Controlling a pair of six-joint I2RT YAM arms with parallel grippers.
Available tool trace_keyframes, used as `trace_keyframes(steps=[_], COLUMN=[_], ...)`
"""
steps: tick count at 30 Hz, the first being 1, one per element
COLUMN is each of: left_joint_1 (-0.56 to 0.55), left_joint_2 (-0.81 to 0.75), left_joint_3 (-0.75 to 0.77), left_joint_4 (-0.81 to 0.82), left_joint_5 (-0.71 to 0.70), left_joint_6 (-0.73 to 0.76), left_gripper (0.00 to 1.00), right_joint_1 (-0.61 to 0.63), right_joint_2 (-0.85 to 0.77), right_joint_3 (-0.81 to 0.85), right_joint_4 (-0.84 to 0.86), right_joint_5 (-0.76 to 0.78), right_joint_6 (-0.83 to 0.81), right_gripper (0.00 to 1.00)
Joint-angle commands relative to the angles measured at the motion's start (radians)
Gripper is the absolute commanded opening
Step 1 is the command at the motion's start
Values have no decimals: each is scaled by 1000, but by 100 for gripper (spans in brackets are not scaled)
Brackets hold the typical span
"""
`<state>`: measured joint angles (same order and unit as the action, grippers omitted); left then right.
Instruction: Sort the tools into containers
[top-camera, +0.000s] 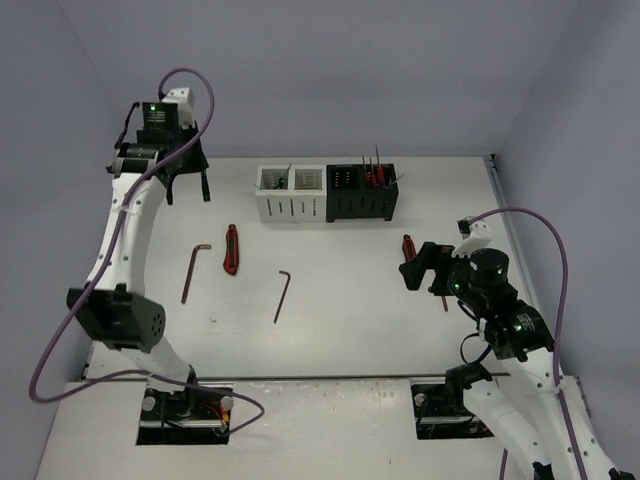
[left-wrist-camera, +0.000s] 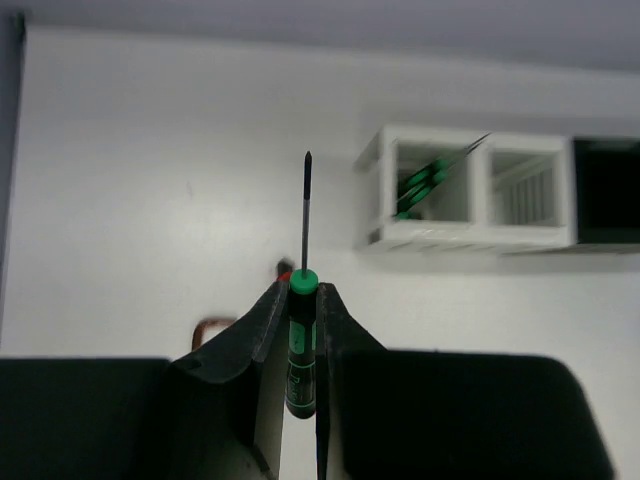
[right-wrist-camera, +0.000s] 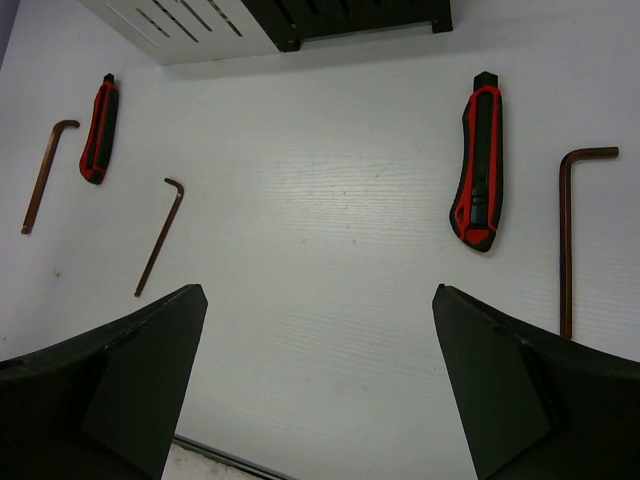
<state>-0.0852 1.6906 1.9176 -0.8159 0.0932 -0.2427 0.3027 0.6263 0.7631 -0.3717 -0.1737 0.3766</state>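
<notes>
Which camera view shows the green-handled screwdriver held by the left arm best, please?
The left wrist view: the green-handled screwdriver stands centred between the shut jaws, shaft and tip clear. The top view shows it too small to make out; the right wrist view misses it.

- Boxes: two, a white box (top-camera: 291, 193) and a black box (top-camera: 361, 192), each with two compartments.
- Hex keys: three lying on the table, the left key (right-wrist-camera: 38, 180), the middle key (right-wrist-camera: 159, 240) and the right key (right-wrist-camera: 565, 245).
- Red-and-black knives: two, the left knife (right-wrist-camera: 100, 130) and the right knife (right-wrist-camera: 478, 165).
- Green screwdrivers: one held screwdriver (left-wrist-camera: 301, 340), plus boxed green ones (left-wrist-camera: 418, 185) in the white box. There are at least two of these; the exact count is unclear.
- Red screwdrivers (top-camera: 372, 177): at least two in the black box; the exact count is unclear.
- Arms: two, the left arm (top-camera: 120, 230) and the right arm (top-camera: 500, 310).
- Purple cables: two, the left cable (top-camera: 45, 360) and the right cable (top-camera: 560, 270).
</notes>
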Motion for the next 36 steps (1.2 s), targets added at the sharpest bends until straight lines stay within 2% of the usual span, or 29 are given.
trace_keyframes(steps=[1,5,13,18,23,28,36], left_joint_1=[-71,-153,-189,-191,-191,-188,-184], left_joint_2=[-117,-117,59,186,248,262,228], left_joint_3=[-10,-90,-80,-25,-23,-73,-194], left_joint_4=[323,618,923,927,932,947,967], left_joint_5=[35,39,113,131,125,112,112], left_joint_6=[-17,0,29,64,93,121,157], left_gripper=[0,0,0,0,0,0,6], right_joint_1=[6,6,5,6,5,5,5], right_joint_2=[34,67,89,81,72,73,82], right_joint_3=[37,57,77,73,61,57,56], right_joint_4=[42,43,43,43,42,42,43], right_joint_5=[14,16,19,26,29,32,43], right_joint_6=[-31,-59,-85,-85,-79,-70,-71], right_gripper=[95,95,95,95,95,95,95])
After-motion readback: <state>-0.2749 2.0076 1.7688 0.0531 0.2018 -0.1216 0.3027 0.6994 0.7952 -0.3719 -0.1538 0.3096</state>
